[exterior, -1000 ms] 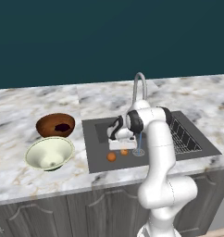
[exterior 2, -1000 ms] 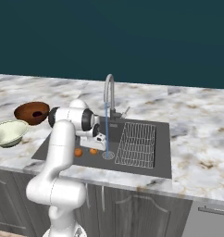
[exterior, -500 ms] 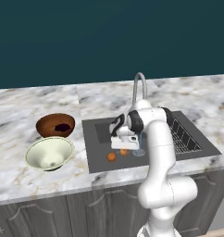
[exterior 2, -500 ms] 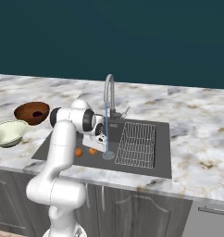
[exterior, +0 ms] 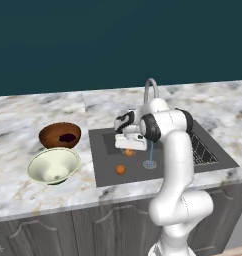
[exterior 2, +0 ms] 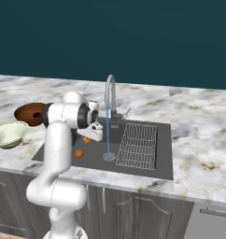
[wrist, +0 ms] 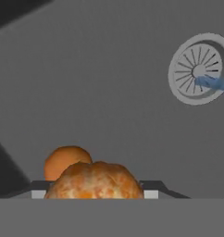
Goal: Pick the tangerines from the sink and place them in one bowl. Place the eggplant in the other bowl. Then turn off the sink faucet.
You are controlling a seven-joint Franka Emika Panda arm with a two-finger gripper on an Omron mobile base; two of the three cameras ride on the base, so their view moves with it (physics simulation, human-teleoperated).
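Orange tangerine (wrist: 94,179) sits squeezed in the gripper (exterior: 129,151), up off the sink (exterior: 105,165) floor. Its twin (exterior: 121,170) waits at seven o'clock. Eggplant (exterior: 68,137) is in the brown bowl (exterior: 50,136). Pale bowl (exterior: 38,167) has no fruit yet, and the faucet (exterior 2: 109,93) runs. Nine o'clock looks free, over the rim.

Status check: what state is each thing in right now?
Gripper: jaws shut on a tangerine, above the sink floor.
Other tangerine: loose in sink.
Faucet: running.
Brown bowl: holds eggplant.
Pale bowl: empty.
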